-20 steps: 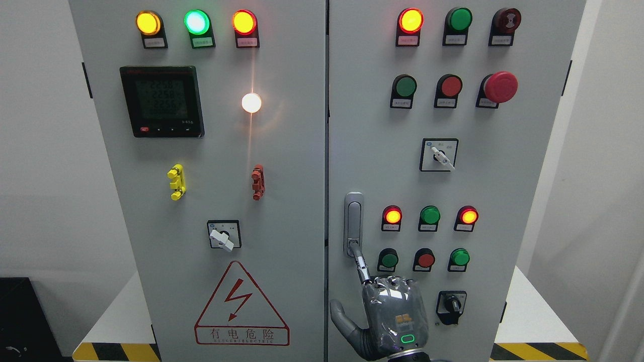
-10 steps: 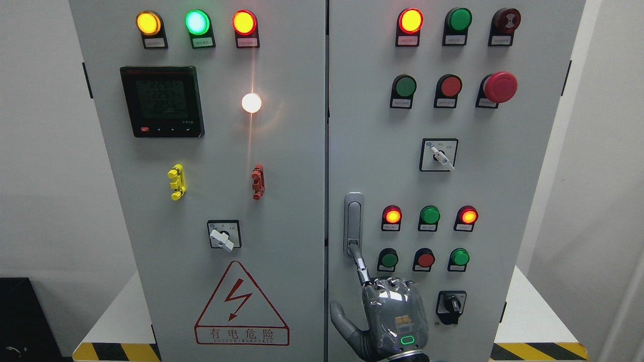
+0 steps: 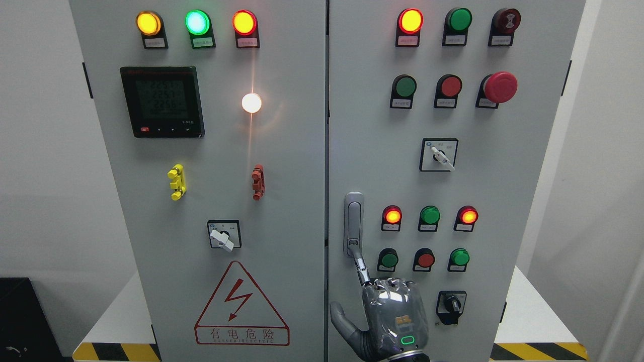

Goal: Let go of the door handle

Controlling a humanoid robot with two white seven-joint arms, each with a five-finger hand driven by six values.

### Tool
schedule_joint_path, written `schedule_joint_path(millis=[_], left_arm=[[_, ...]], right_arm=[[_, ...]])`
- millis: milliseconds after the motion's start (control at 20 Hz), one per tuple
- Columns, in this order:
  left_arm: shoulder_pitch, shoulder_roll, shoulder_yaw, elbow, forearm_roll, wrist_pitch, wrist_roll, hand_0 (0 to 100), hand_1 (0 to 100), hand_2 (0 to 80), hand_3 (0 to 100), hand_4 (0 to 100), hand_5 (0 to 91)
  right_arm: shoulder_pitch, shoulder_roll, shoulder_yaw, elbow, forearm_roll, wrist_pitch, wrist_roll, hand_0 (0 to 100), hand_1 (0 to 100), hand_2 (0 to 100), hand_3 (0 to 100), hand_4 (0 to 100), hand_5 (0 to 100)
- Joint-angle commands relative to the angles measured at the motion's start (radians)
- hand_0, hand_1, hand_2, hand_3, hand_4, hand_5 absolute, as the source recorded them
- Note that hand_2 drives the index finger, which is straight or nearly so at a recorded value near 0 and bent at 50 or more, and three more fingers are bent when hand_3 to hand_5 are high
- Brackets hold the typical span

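Door handle (image 3: 353, 221): slim upright lever, brushed silver metal, rounded top, set in a recessed plate. Loc.: lower left edge of the cabinet's right door (image 3: 372, 125), just beside the centre seam, left of a lit red lamp (image 3: 392, 215).

Hidden/unclear: handle's lowest end is partly covered by my fingertip. My wrist and forearm are cut off at the bottom edge. Label print under the lamps is too small to read. Digits on the black meter (image 3: 162, 101) are faint.

Right hand (image 3: 395, 317): back of palm faces the cam. Index finger (image 3: 360, 266) is out straight, angled up-left, tip touching the handle's bottom end. Other three fingers are folded under at the knuckles, nothing gripped. Thumb (image 3: 342, 317) is splayed left, apart from the handle.

Materials: hand has a dark grey jointed shell under a glossy clear wrap, with a small green lit oval near the wrist. Door is flat pale grey painted sheet metal.
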Motion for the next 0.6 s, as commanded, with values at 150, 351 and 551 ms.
schedule_joint_path(millis=[150, 351, 551], left_arm=[[0.017, 0.0, 0.0, 0.0, -0.001, -0.001, 0.0, 12, 56, 0.0, 0, 0, 0.0], [0.017, 0.0, 0.0, 0.0, -0.001, -0.001, 0.0, 12, 56, 0.0, 0, 0, 0.0], [0.017, 0.0, 0.0, 0.0, 0.0, -0.001, 0.0, 12, 56, 0.0, 0, 0, 0.0]], right_arm=[[0.001, 0.0, 0.0, 0.011, 0.0, 0.001, 0.0, 36, 24, 12, 100, 100, 100], [0.003, 0.0, 0.0, 0.011, 0.0, 0.001, 0.0, 36, 24, 12, 100, 100, 100], [0.006, 0.0, 0.0, 0.011, 0.001, 0.001, 0.0, 36, 24, 12, 100, 100, 100]])
